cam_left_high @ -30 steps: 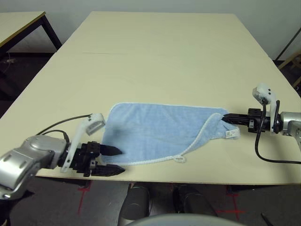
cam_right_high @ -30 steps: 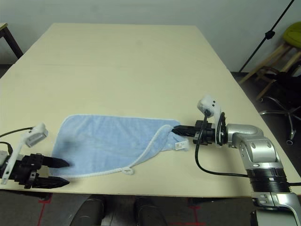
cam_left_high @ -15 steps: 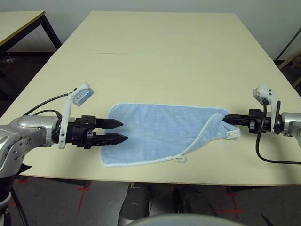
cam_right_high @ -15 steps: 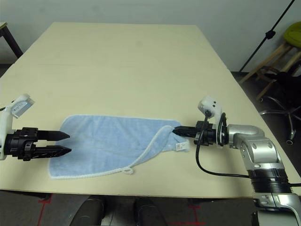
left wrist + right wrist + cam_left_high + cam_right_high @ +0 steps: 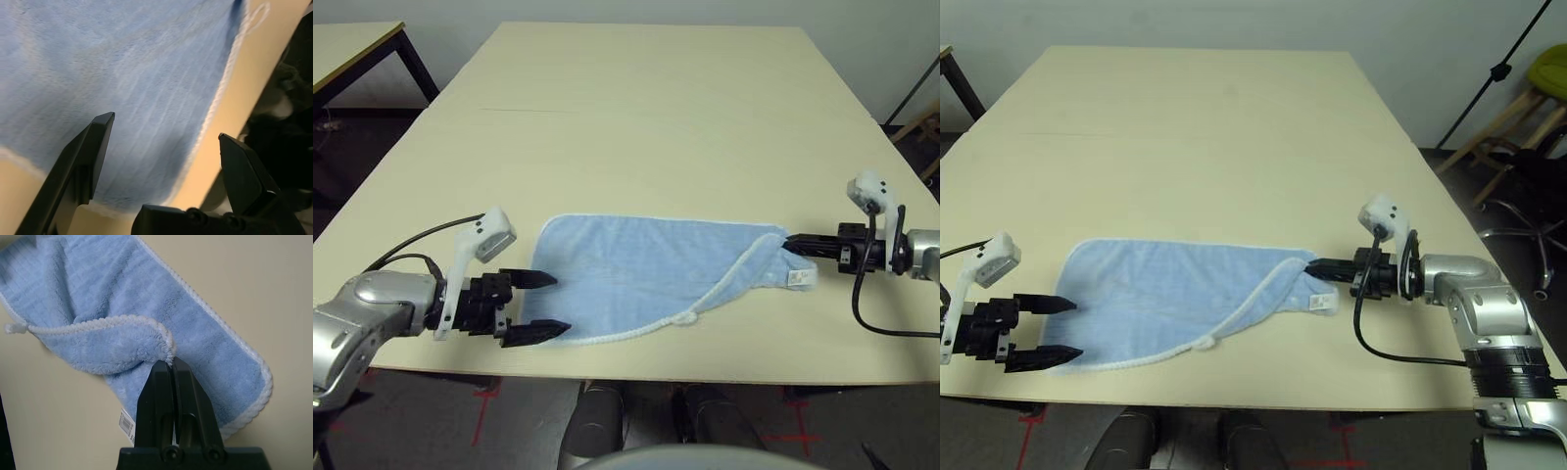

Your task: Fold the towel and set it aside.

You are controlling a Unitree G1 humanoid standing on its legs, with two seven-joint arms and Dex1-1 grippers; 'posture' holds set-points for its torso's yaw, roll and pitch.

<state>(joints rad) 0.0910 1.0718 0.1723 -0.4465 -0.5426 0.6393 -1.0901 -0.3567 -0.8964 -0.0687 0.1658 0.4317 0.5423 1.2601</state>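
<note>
The towel (image 5: 646,279) lies spread near the front edge of the desk (image 5: 646,117), a small light blue terry-cloth piece with rounded corners and white stitched edging. Its near right corner is folded up and over toward the right end, so the white edge runs as a diagonal line across the cloth, with a small white loop (image 5: 687,317) at the fold's near end. A small white label (image 5: 795,279) sticks out at the right end.

The right gripper (image 5: 795,242) has its fingers closed on the towel, pinching the folded-over corner at the right end. The left gripper (image 5: 540,305) sits at the towel's near left corner with its fingers spread wide apart, one tip over the left edge of the cloth, the other at the near edge, holding nothing.

The desk is a pale, smooth wooden surface. Another desk (image 5: 352,49) stands at far left, and a chair (image 5: 1549,108) at far right.
</note>
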